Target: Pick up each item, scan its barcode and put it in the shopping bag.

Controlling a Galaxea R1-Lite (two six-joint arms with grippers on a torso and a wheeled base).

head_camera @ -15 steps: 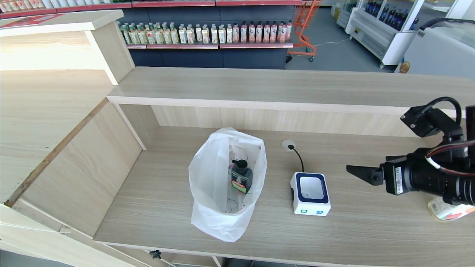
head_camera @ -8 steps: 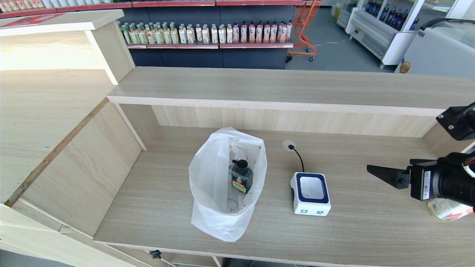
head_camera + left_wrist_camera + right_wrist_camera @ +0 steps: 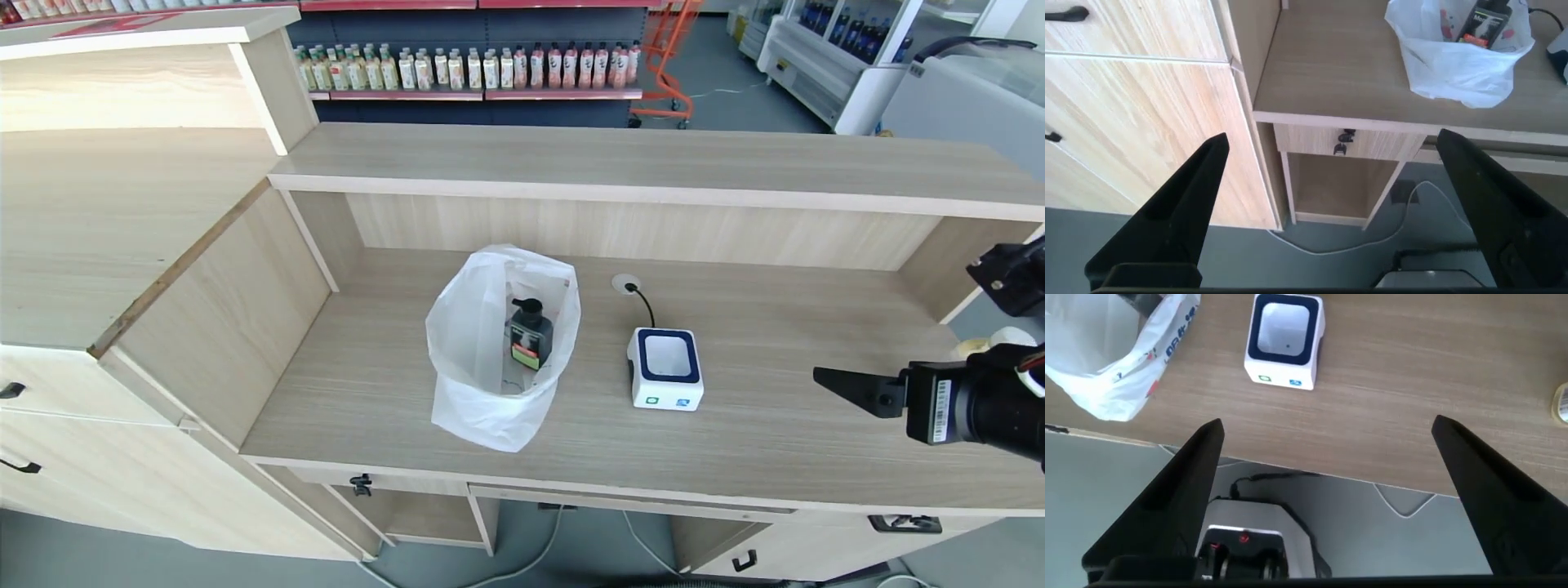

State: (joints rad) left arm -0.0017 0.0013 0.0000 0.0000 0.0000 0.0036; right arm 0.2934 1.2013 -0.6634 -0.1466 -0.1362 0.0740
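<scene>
The left claw [image 3: 1333, 139] and right claw [image 3: 1327, 431] are both gaping wide, gripping nothing, the right hovering over the front edge of the pale wood-grain desk [image 3: 775, 425]. A dark pump bottle [image 3: 531, 335] is standing inside the crinkly white plastic shopping bag [image 3: 469, 351], near the boxy white-and-blue scanner [image 3: 665, 367].
</scene>
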